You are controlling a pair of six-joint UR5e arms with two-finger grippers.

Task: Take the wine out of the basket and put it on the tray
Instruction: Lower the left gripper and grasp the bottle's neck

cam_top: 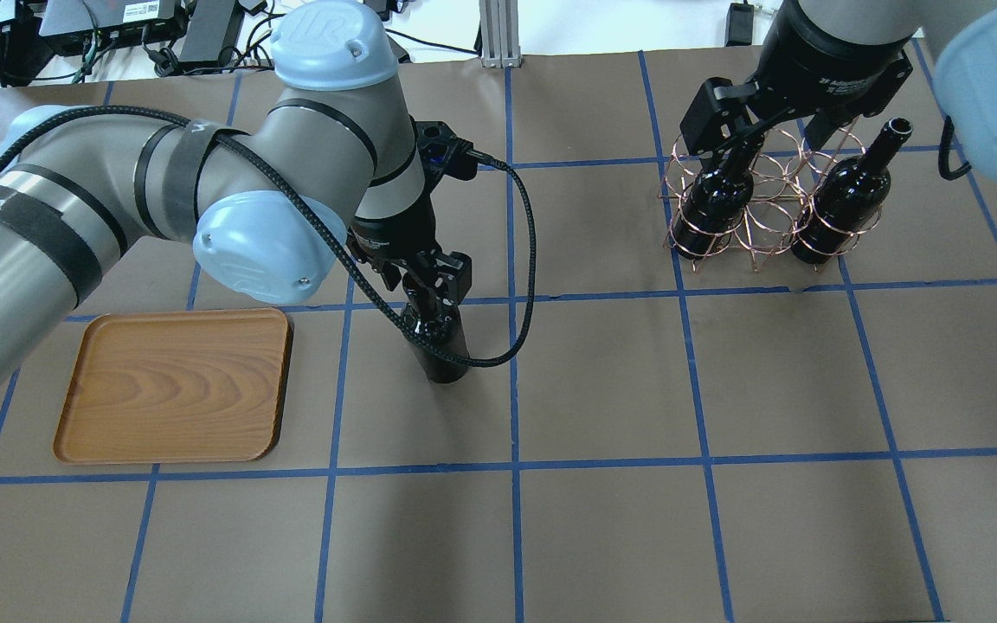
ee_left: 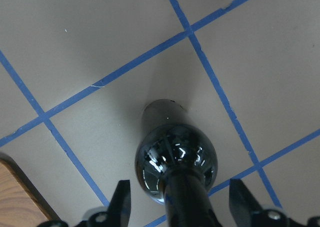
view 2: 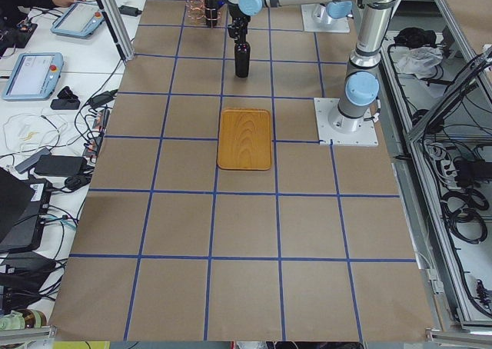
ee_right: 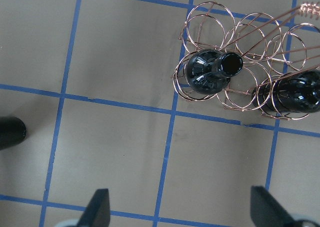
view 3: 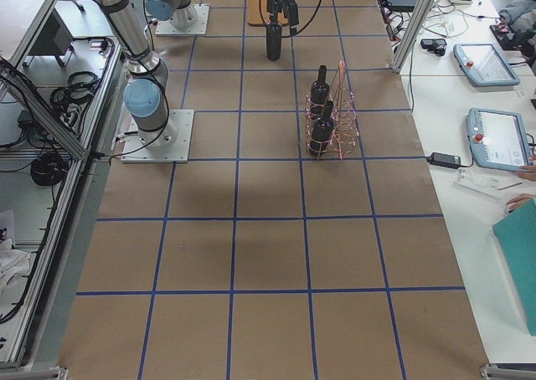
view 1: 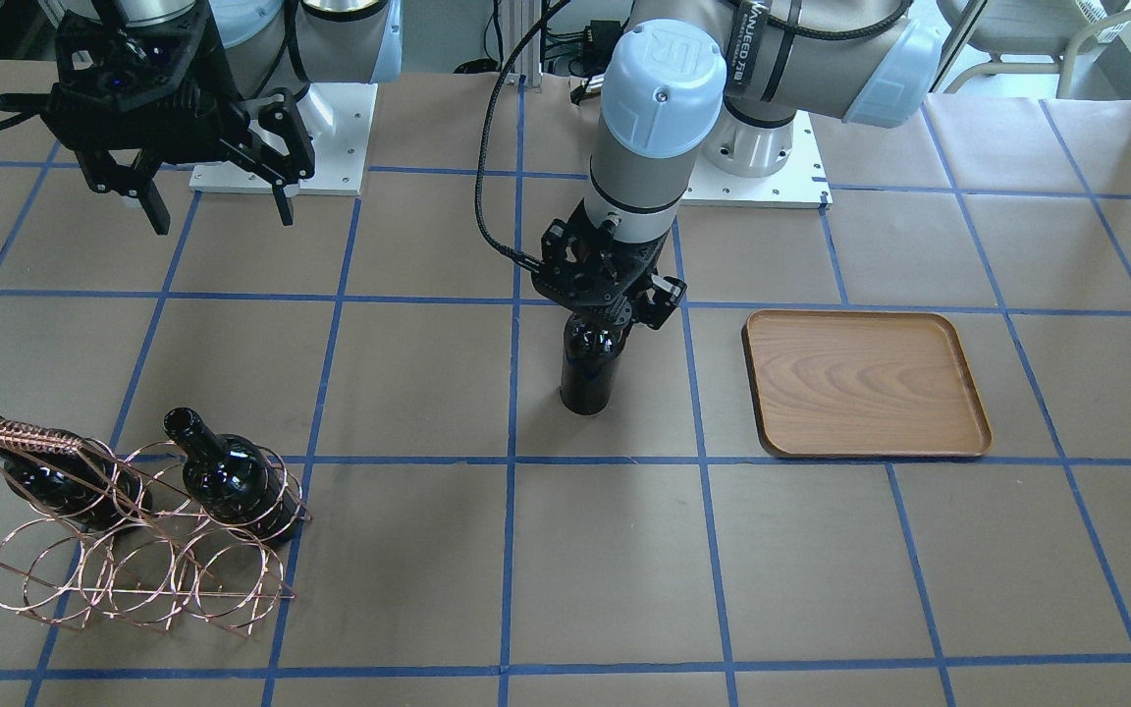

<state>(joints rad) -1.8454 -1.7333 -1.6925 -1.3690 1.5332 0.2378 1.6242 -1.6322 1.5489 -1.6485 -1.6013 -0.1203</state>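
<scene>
One wine bottle (view 1: 587, 373) stands upright on the brown table, between the tray and the basket. My left gripper (view 1: 613, 316) is over it, and in the left wrist view (ee_left: 179, 199) the fingers (ee_left: 121, 202) stand apart on either side of the neck without touching it. The wooden tray (cam_top: 174, 385) lies bare just left of this bottle in the overhead view. The copper wire basket (cam_top: 767, 221) holds two more bottles (cam_top: 845, 203) (cam_top: 715, 203). My right gripper (view 1: 222, 216) hangs open and empty high above the basket.
Blue tape lines grid the table. The basket (ee_right: 240, 57) and its two bottles (ee_right: 207, 72) show in the right wrist view. A black cable (cam_top: 524, 260) loops from the left wrist past the standing bottle. Operator tablets (view 3: 486, 62) lie on side desks.
</scene>
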